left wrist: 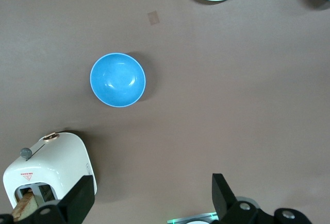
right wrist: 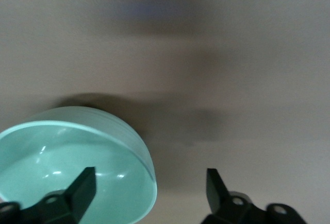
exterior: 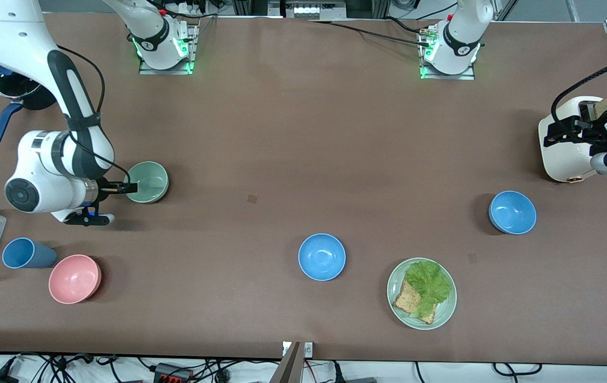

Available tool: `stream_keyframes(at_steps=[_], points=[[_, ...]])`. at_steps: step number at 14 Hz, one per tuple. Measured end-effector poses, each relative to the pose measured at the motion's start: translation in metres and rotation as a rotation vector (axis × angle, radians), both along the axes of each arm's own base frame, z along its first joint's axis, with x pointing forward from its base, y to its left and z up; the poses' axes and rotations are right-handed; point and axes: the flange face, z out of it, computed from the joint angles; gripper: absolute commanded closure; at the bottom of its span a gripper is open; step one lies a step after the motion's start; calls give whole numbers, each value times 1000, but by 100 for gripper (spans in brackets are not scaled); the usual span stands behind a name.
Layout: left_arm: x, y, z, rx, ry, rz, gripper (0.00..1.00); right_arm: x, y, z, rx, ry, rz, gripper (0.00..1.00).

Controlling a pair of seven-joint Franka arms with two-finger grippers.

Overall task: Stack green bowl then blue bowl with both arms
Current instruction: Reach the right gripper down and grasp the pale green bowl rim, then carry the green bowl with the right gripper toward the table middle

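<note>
While the right claw (exterior: 129,188) straddles the green bowl's (exterior: 149,181) rim, fingers apart, the left claw (left wrist: 152,195) waits, spread, above the surface near the toaster (left wrist: 46,175).

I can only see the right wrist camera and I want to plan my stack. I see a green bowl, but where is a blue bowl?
Observer: There are two. The middle blue bowl sits mid-table, nearer the front camera than your green bowl.
Kid: And the other one?
Observer: The second blue bowl is toward the left arm's end of the table, a bit nearer the front camera than a white toaster.
Kid: What's the left pincer doing?
Observer: The left pincer hangs open, up in the air over bare table beside the toaster, holding nothing.
</note>
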Motion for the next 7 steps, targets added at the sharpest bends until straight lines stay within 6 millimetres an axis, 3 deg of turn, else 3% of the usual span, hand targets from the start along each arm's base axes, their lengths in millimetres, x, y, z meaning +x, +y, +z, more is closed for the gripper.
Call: stream_keyframes(at_steps=[4,5,7], points=[[0,0,-1,0,1,0,0,-3,0,-13,1,23,-1,94],[1,0,-1,0,2,0,0,-3,1,-14,1,25,0,100],[1,0,-2,0,4,0,0,-3,6,-14,3,27,9,100]])
